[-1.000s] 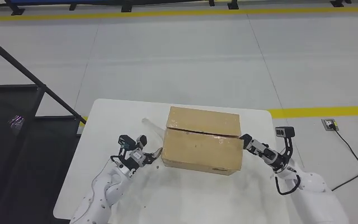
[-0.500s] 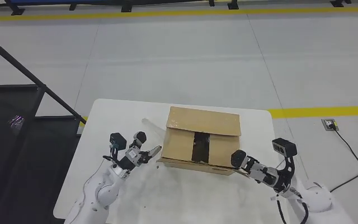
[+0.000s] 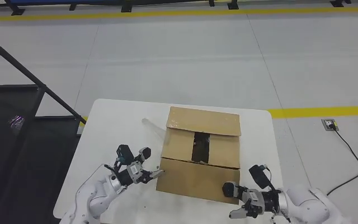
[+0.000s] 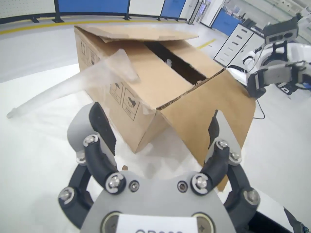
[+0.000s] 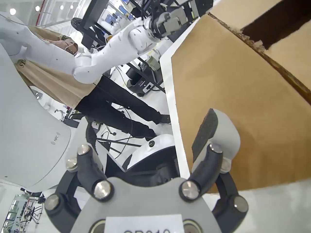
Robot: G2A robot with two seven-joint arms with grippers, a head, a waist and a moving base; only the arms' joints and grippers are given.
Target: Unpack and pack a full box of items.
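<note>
You get black handling pictograms on the side of the brown cardboard box (image 4: 155, 83); white stickers on the left end effector (image 4: 156, 115) and right end effector (image 5: 150, 122) are cropped.

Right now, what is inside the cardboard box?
Through the dark gap between the inner flaps of the cardboard box, a small white bit of something shows. The inner flaps and the far flap cover the rest, so the contents cannot be told.
</note>
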